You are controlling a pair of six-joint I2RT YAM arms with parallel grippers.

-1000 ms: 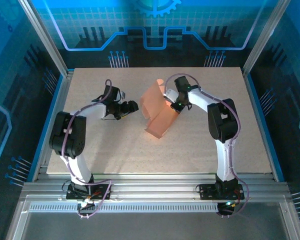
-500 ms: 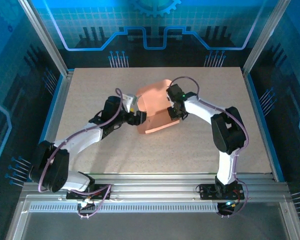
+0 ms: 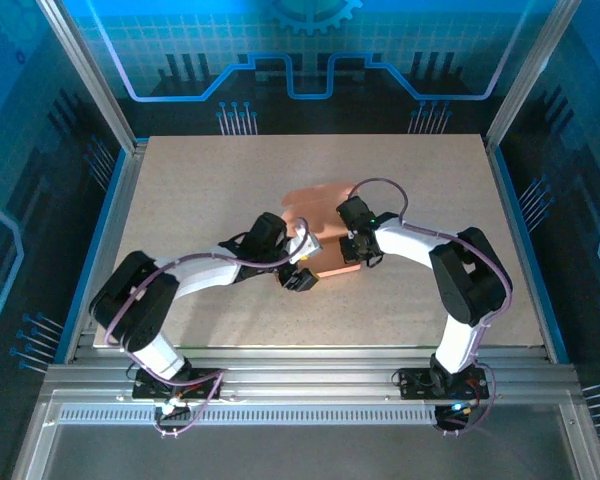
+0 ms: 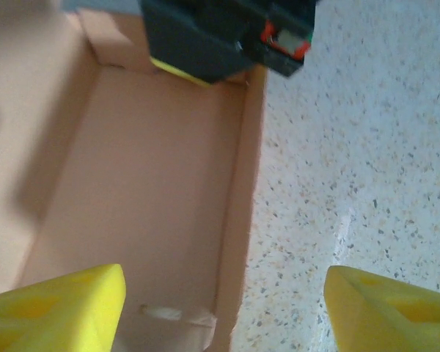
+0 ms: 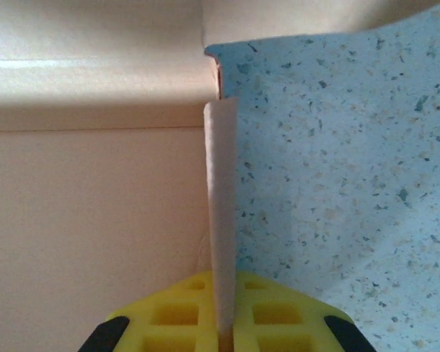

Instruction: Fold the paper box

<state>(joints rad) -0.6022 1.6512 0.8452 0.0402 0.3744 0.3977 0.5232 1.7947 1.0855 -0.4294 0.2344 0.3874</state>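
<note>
Two robot arms meet over a salmon-orange cardboard box in the middle of the pale speckled surface, partway through folding it into shape. The box sits open as a shallow tray, with its floor down and low walls raised. One broad panel reaches toward the far edge, and from above it is not clear whether that panel lies flat or leans.

The right fingers, yellow and pressed together, pinch a thin upright wall at the box's near-right corner, the cardboard edge running straight out from between the pads. The left fingers, also yellow, are spread wide at the near-left corner and grip nothing. Seen from the left wrist, a raised wall stands between them — one finger over the tray floor, the other over bare surface.

The step in hand appears to be setting the walls, with the right arm steadying the box while the left lines up. The next move likely calls for the left fingers to close squarely on the wall they straddle, along its crease and gently — thin cardboard buckles easily. The right pinch would need to hold so the box cannot slide.
</note>
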